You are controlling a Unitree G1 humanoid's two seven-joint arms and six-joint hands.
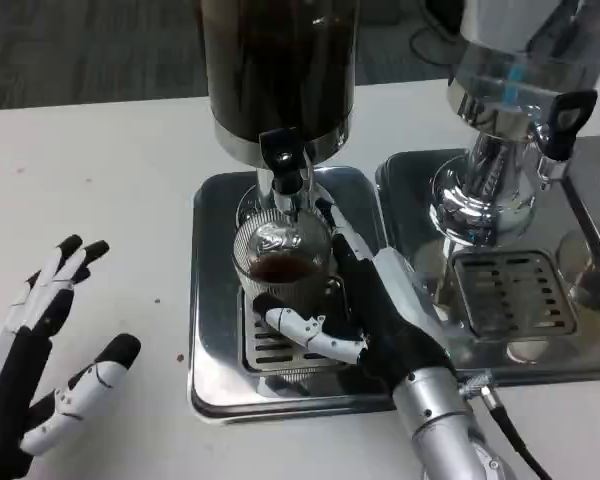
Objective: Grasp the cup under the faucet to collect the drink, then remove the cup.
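A ribbed clear cup (282, 272) with dark drink in its bottom stands on the grille of the steel drip tray (212, 290), right under the black faucet (283, 160) of the dark drink dispenser (278, 70). My right hand (375, 315) reaches around the cup from the right, its thumb across the cup's front and its fingers behind. My left hand (40, 375) hovers low at the left over the white table, fingers spread and holding nothing.
A second dispenser (510, 110) with a clear tank and its own steel tray (510, 290) stands to the right, close to my right forearm. A black cable (515, 440) trails from that wrist. Bare white table lies left of the tray.
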